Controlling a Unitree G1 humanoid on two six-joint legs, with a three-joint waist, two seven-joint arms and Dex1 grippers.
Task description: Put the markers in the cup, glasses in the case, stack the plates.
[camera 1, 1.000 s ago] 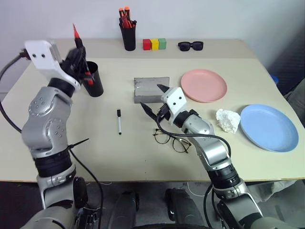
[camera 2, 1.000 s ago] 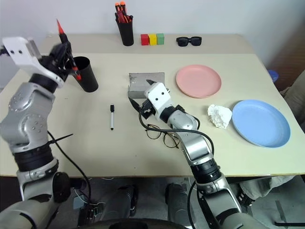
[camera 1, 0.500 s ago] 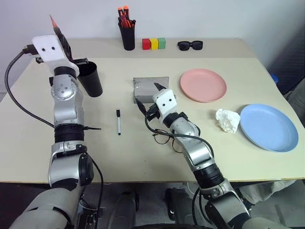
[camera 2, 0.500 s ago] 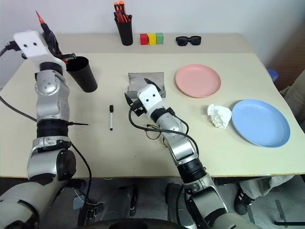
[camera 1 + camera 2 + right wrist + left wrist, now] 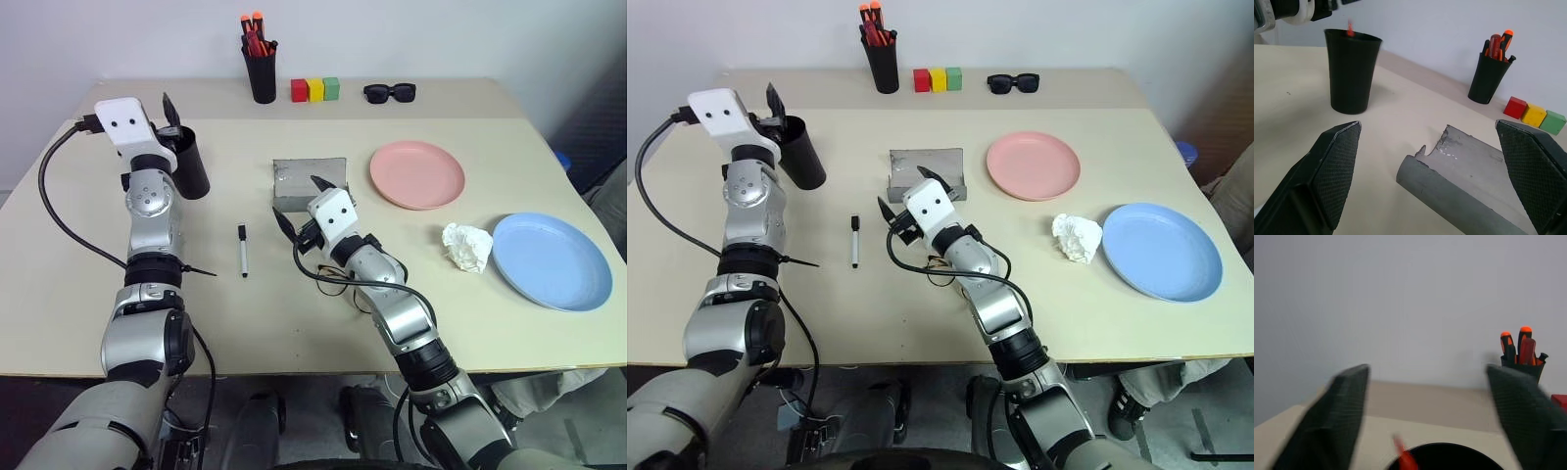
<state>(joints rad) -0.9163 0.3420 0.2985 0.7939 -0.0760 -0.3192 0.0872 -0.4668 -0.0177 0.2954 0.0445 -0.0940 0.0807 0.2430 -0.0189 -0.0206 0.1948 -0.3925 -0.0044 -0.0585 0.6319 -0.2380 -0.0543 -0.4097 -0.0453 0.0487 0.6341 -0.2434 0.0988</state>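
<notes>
Red marker [image 5: 1405, 458] sits tip-up in the cup [image 5: 188, 163], its red end poking above the rim, also seen in the right wrist view. The left gripper [image 5: 1425, 416] hangs right over the cup mouth, fingers [image 5: 1339, 411] spread wide with nothing between them.

From the cup, at 5 o'clock, the white marker [image 5: 243, 250] with its black cap lies flat on the bench [image 5: 294, 323], well apart from the cup.

Further along toward 3 o'clock, the grey case [image 5: 310, 183] lies open on the bench. The right gripper [image 5: 299, 204] hovers just at the case's near edge, fingers [image 5: 1334, 166] spread wide and empty, pointing across the case toward the cup.

The glasses [image 5: 343, 284] lie on the bench at 6 o'clock from the case, mostly hidden under the right arm.

2 plates, apart and unstacked: the pink one [image 5: 417, 174] at 3 o'clock from the case, just beside it; the blue one [image 5: 554, 261] at 4 o'clock from the pink, near the bench's right edge. A crumpled white paper [image 5: 467, 246] lies between them, close to the blue plate.

Along the back: a pen holder [image 5: 263, 70] with screwdrivers with orange and red handles, then 3 blocks [image 5: 315, 90], red, yellow, green, then sunglasses [image 5: 390, 93].
</notes>
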